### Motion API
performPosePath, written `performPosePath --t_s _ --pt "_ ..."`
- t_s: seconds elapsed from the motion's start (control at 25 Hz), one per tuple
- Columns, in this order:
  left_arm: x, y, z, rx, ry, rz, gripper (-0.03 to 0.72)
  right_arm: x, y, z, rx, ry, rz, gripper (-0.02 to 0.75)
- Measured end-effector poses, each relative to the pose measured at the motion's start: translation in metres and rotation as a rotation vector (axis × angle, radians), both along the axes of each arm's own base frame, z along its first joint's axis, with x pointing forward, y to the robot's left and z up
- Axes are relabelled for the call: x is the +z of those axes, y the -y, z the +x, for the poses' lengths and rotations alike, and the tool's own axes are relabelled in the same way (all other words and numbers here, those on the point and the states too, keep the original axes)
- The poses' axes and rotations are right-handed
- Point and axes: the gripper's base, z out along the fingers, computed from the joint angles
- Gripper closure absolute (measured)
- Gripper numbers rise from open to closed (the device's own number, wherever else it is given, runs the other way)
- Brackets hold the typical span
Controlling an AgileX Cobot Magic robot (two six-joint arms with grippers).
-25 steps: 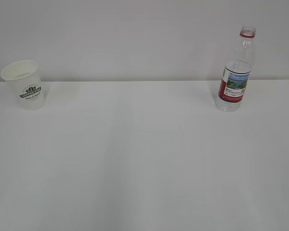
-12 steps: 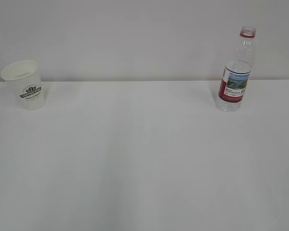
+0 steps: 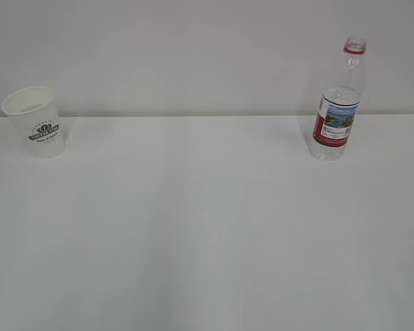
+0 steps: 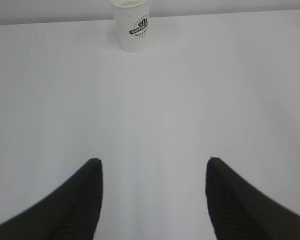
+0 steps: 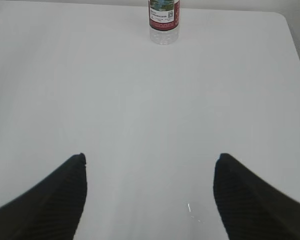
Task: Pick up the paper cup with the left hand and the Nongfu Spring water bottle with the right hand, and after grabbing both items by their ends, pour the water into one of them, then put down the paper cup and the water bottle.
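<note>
A dark green logo is printed on the white paper cup (image 3: 35,121); the clear Nongfu Spring water bottle (image 3: 338,102) is ringed red, labelled red-and-white.

white table (image 3: 207,227) carries paper cup (image 3: 34,121) far left, water bottle (image 3: 337,103) far right.

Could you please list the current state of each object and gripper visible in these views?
paper cup: upright on the table, open top, untouched.
Nongfu Spring water bottle: upright, uncapped, untouched; water level unclear.
left gripper: open, empty, far short of the cup.
right gripper: open, empty, far short of the bottle.
table: white, bearing both items far apart.
</note>
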Motion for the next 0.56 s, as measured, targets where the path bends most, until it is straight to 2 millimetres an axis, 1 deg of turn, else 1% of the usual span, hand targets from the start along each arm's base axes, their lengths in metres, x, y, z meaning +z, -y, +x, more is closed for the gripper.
performPosePath --t_s 0.56 --pt "0.0000 0.0000 0.0000 0.000 0.000 0.000 0.213 0.0000 0.0000 0.0000 0.000 0.000 0.000 0.145"
